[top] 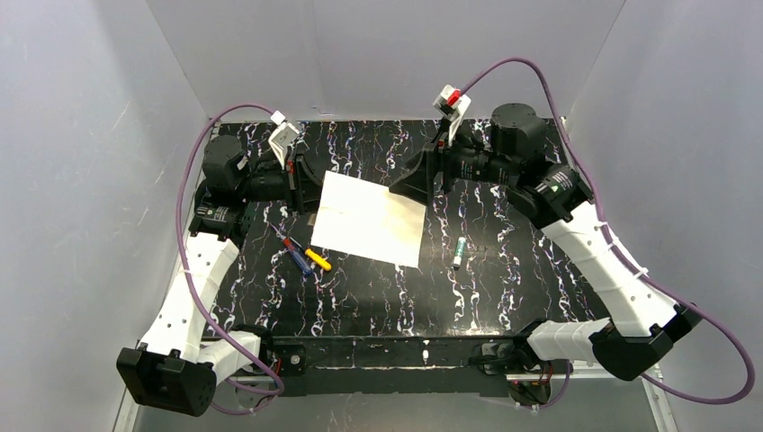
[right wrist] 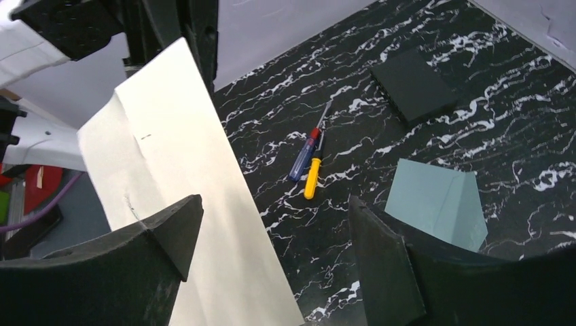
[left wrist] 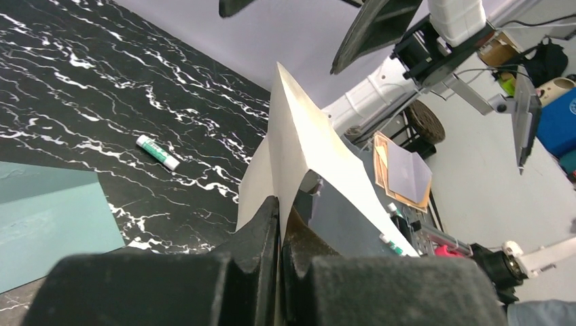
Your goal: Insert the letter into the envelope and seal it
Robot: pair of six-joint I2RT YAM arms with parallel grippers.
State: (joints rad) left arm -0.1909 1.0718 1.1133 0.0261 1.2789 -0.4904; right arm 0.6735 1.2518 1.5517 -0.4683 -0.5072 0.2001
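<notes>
1. Worktop (top: 378, 297): black with white marble veining; it carries everything below.
2. Letter (top: 369, 220): cream sheet at the middle of the worktop, with a crease near its left edge. It is held up off the surface by that left edge. The wrist views show it standing tilted in the air, outside the envelope.
3. Envelope (right wrist: 435, 204): teal, lying flat on the worktop with one end coming to a point. It is hidden in the overhead view and does not touch the letter.
4. Pad (right wrist: 414, 85): dark and square, flat on the worktop, well apart from the envelope.
5. Left pincer (top: 300, 183): pressed together on the letter's left edge, with the paper rising from between its fingers (left wrist: 261, 227).
6. Right pincer (top: 409, 184): spread wide at the letter's far right corner. The sheet passes just beside one finger (right wrist: 170, 231); whether they touch cannot be told.
7. Screwdrivers: one blue and red (top: 292, 252), one yellow (top: 318, 260). They lie side by side by the letter's near left corner.
8. Glue stick (top: 459, 253): white with a green label, lying alone to the right of the letter.
</notes>
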